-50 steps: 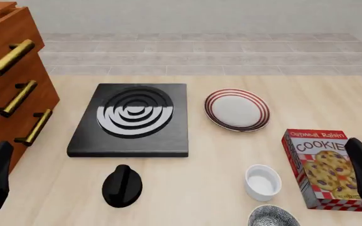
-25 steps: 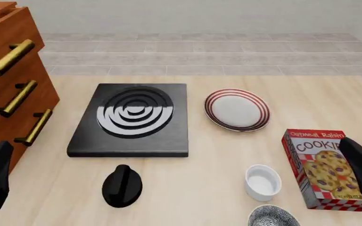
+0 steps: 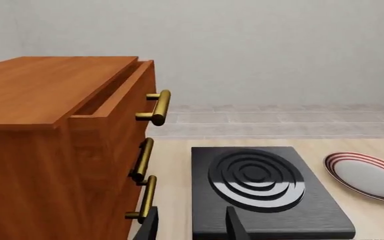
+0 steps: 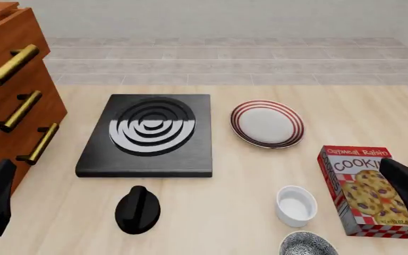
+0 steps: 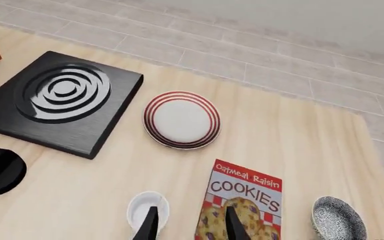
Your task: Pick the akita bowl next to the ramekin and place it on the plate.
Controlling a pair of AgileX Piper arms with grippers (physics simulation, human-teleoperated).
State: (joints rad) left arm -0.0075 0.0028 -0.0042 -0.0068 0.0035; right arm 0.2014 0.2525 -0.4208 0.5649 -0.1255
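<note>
The akita bowl [image 4: 305, 245], speckled dark grey-blue and white, sits at the table's front edge, cut off by the frame, just in front of the white ramekin [image 4: 296, 205]. The red-ringed plate [image 4: 266, 123] lies farther back, to the right of the stove. My right gripper [image 5: 190, 227] is open and empty. It hovers over the cookie box [image 4: 363, 190], to the right of the ramekin [image 5: 147, 210]. In the right wrist view the akita bowl is out of frame. My left gripper [image 3: 192, 227] stands open and empty at the front left, beside the cabinet.
A black stove plate [image 4: 147, 133] and a black knob [image 4: 137, 210] sit left of centre. A wooden drawer cabinet [image 4: 9, 95] with brass handles fills the left side. A second speckled bowl [image 5: 337, 219] stands right of the cookie box.
My right gripper has edged a little to the left over the cookie box. The left gripper and the objects have not moved.
</note>
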